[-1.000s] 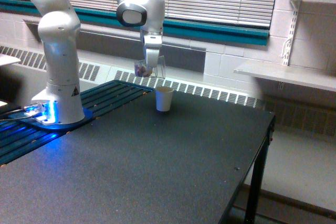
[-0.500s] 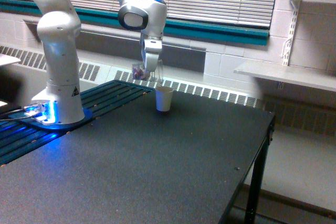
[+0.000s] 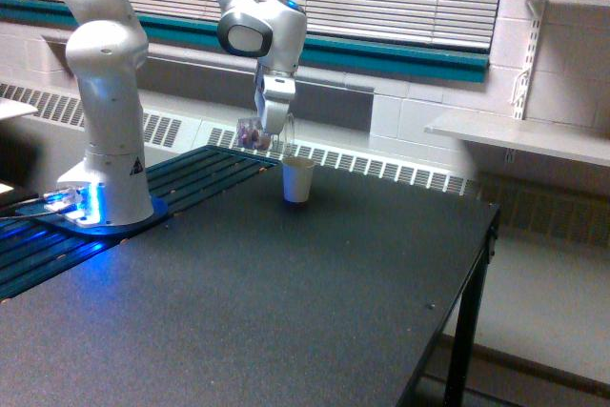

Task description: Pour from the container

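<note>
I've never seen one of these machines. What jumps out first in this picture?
A big white robot arm stands at the exterior view's left, its base glowing blue. Its gripper holds a small clear cup with reddish-brown bits, tilted in the air just above and left of a white paper cup standing on the dark table.

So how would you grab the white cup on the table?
Grip the paper cup around its side wall, near the middle, coming in level from the exterior view's right. It stands upright with its mouth open, and the gripper with the clear cup hangs above its left.
</note>
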### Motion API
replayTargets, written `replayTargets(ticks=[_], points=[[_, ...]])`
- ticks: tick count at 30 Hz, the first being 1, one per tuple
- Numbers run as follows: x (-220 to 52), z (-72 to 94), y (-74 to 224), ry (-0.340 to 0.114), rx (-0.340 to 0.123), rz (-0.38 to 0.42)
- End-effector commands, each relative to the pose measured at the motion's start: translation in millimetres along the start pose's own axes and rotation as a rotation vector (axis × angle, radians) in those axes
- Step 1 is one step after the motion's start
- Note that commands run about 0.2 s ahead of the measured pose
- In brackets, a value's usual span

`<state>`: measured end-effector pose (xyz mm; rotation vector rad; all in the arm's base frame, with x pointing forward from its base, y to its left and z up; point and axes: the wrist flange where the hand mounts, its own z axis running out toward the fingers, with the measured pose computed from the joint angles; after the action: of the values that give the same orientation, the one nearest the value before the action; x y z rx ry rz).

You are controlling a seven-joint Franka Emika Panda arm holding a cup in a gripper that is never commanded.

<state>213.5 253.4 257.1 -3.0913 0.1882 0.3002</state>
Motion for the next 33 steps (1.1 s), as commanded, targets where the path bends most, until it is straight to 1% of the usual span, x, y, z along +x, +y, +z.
replayTargets(ticks=[1, 12, 21, 33], points=[[3.3, -0.6, -1.6, -0.008, -0.009, -0.019], [3.5, -0.9, -6.8, -0.02, -0.018, -0.028], [-3.9, 7.6, -8.8, -0.051, -0.03, -0.029], [5.3, 8.9, -10.2, -0.049, -0.033, -0.021]])
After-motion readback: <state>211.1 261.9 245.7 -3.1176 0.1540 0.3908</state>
